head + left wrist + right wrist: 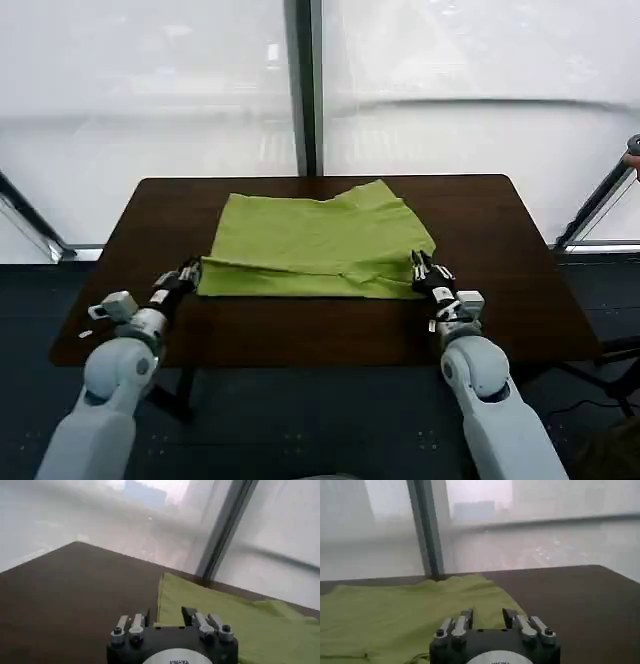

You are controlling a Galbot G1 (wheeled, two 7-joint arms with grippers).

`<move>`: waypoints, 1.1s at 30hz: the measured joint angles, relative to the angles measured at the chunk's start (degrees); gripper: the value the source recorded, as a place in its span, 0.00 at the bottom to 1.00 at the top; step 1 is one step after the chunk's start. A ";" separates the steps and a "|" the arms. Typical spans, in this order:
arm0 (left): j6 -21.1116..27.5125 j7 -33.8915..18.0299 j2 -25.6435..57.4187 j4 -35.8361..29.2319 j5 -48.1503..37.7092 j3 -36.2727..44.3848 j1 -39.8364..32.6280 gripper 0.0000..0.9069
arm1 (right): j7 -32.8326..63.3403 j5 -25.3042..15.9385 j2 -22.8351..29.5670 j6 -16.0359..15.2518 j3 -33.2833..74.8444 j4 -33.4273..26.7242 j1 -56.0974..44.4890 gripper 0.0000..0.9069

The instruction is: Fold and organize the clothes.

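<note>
At the near edge of the folded T-shirt (318, 245) lying mid-surface (500, 240), you have the left pincer (186, 272) and right pincer (421, 268) parted, gripping nothing.

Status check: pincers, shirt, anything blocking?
Left pincer open at near left corner of T-shirt. Right pincer open at near right corner. Shirt partly folded on table. Nothing blocking.
</note>
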 joint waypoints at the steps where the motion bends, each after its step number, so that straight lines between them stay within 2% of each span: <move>1: 0.08 -0.11 -0.19 -0.58 0.13 -0.02 0.58 0.95 | -0.15 -0.06 0.00 -0.02 -0.02 0.05 -0.23 0.97; 2: 0.12 -0.12 -0.37 -0.97 0.42 -0.03 1.05 0.92 | -0.27 -0.15 0.00 -0.03 -0.12 0.05 -0.41 0.97; 4: 0.14 -0.13 -0.62 -1.24 0.94 -0.03 1.69 0.69 | -0.51 -0.50 0.21 0.08 -0.42 0.02 -0.48 0.86; 5: 0.20 -0.13 -0.75 -1.33 0.96 -0.03 1.91 0.65 | -0.53 -0.54 0.29 0.11 -0.58 0.00 -0.48 0.84; 6: 0.21 -0.13 -0.91 -1.36 0.96 -0.03 2.07 0.53 | -0.53 -0.63 0.35 0.14 -0.67 -0.08 -0.48 0.83; 8: 0.23 -0.13 -1.14 -1.38 0.96 -0.01 2.41 0.42 | -0.53 -0.95 0.54 0.19 -0.90 -0.30 -0.37 0.82; 10: 0.21 -0.12 -1.28 -1.32 0.99 0.02 2.53 0.37 | -0.49 -1.08 0.76 0.23 -1.09 -0.74 -0.06 0.82; 12: 0.11 -0.12 -1.39 -1.00 1.26 0.06 2.53 0.16 | -0.44 -1.15 0.92 0.24 -1.17 -1.24 0.20 0.78; 13: 0.07 -0.12 -1.43 -0.84 1.42 0.09 2.51 0.15 | -0.42 -1.15 0.98 0.24 -1.19 -1.43 0.28 0.73; 15: -0.04 -0.12 -1.48 -0.32 1.76 0.21 2.50 0.12 | -0.42 -1.15 1.09 0.24 -1.21 -1.62 0.31 0.52; 16: -0.05 -0.12 -1.52 0.02 2.05 0.28 2.48 0.06 | -0.41 -1.15 1.15 0.24 -1.23 -1.65 0.32 0.32; 17: -0.12 -0.12 -1.53 0.33 2.38 0.35 2.43 0.04 | -0.40 -1.15 1.19 0.24 -1.27 -1.67 0.34 0.04; 18: -0.18 -0.11 -1.57 0.71 2.70 0.42 2.32 0.00 | -0.36 -1.14 1.23 0.24 -1.29 -1.68 0.36 0.01; 27: -0.28 -0.13 -1.55 2.89 2.55 0.49 2.11 0.00 | 1.03 -0.30 1.18 0.22 -1.26 -1.61 -0.26 0.00; 33: -0.26 -0.16 -1.38 1.63 2.32 0.47 2.95 0.00 | 2.93 2.30 -0.37 -1.78 -0.17 0.78 -2.55 0.00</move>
